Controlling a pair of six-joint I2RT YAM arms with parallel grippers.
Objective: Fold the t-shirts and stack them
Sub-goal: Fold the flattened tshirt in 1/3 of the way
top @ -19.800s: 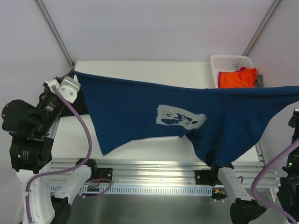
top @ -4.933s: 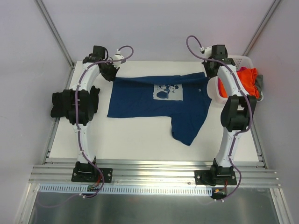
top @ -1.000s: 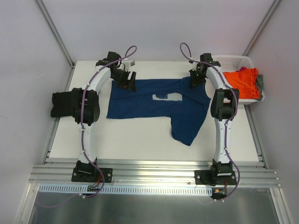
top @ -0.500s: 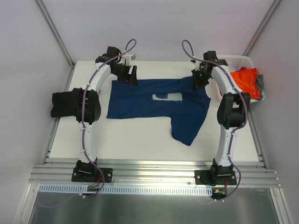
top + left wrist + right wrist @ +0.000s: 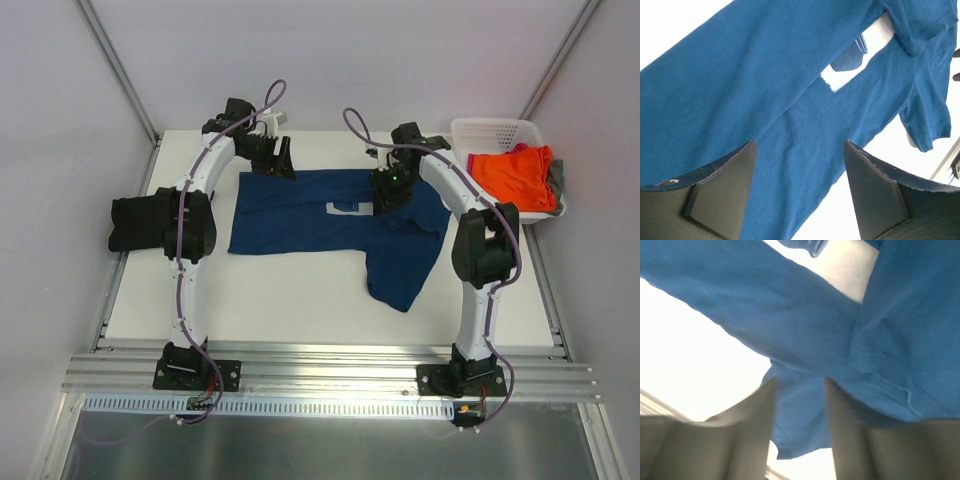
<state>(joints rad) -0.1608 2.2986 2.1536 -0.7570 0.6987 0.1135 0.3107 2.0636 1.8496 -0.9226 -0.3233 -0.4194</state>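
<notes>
Now our left fingers (image 5: pixel 720 192) stand wide apart with nothing between them, and the left gripper (image 5: pixel 797 195) hangs over the far left corner of the navy t-shirt (image 5: pixel 765 100). The right gripper (image 5: pixel 800 435) shows blurred fingers with a narrower gap. They look parted and empty, with only cloth lying below.

From above, the navy t-shirt lies flat on the table (image 5: pixel 300 300), mid-way back. Its far edge is doubled toward us, so only a sliver of the pale print (image 5: pixel 352 207) shows, where a few seconds ago the whole square was bare. One loose part trails toward the near right. In the last half second our right arm has swung in from the far right corner to hover by the print, while the left has stayed put.

We judge the first fold laid and released; the sides come next. The orange t-shirt (image 5: pixel 510 170) waits in the basket (image 5: pixel 495 127).
</notes>
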